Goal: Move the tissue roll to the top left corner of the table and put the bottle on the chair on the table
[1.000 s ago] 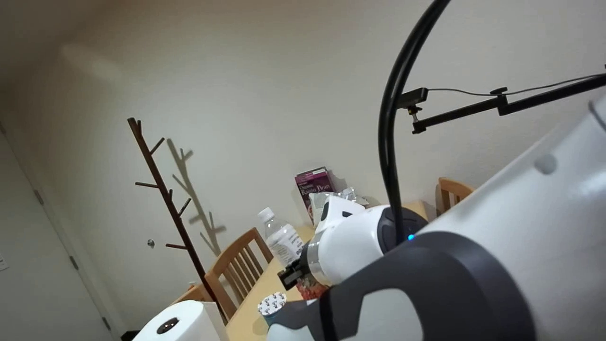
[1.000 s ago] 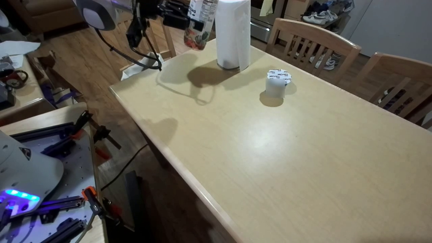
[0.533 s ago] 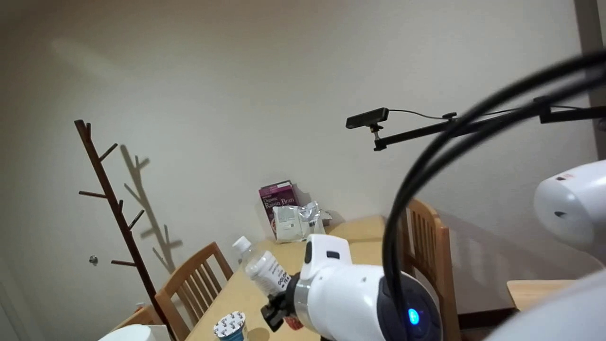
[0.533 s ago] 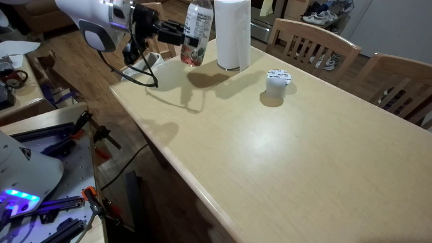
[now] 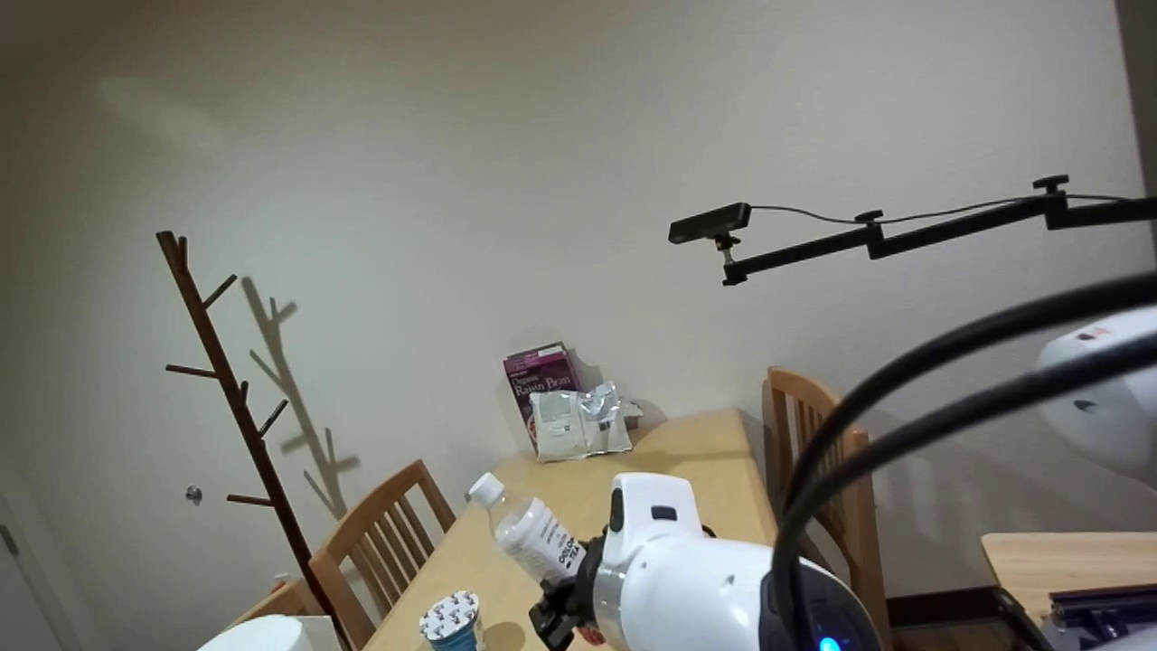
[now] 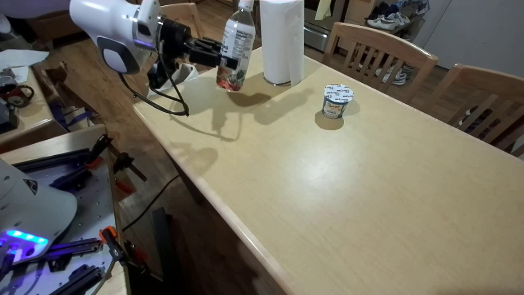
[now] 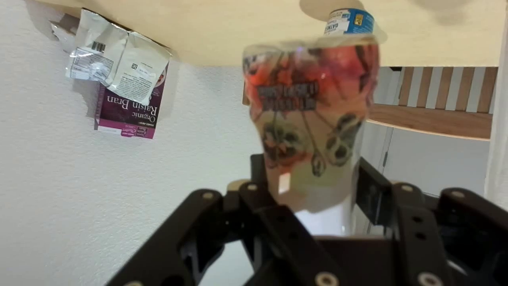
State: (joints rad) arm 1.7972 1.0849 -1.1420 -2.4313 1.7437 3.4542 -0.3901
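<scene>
My gripper [image 6: 227, 59] is shut on a clear tea bottle [image 6: 237, 45] with a white cap and a floral lower label. The bottle is nearly upright, above the far left end of the wooden table [image 6: 348, 184], with its shadow apart from its base. It also shows in an exterior view [image 5: 535, 535]. In the upside-down wrist view the bottle [image 7: 311, 111] stands between the fingers [image 7: 313, 186], its base towards the table. The white tissue roll [image 6: 282, 41] stands upright near the table's far corner, right of the bottle; only its top [image 5: 262, 636] shows in an exterior view.
A blue cup with a patterned lid [image 6: 336, 102] stands right of the roll. A purple cereal box [image 5: 542, 375] and a silver bag [image 5: 578, 423] are at the wall end. Chairs [image 6: 380, 57] line the far side. One chair [image 6: 184, 16] is behind the gripper.
My gripper has lowered the bottle towards the table and slightly left. The picture in an exterior view has shifted. The tissue roll and cup have not moved on the table.
</scene>
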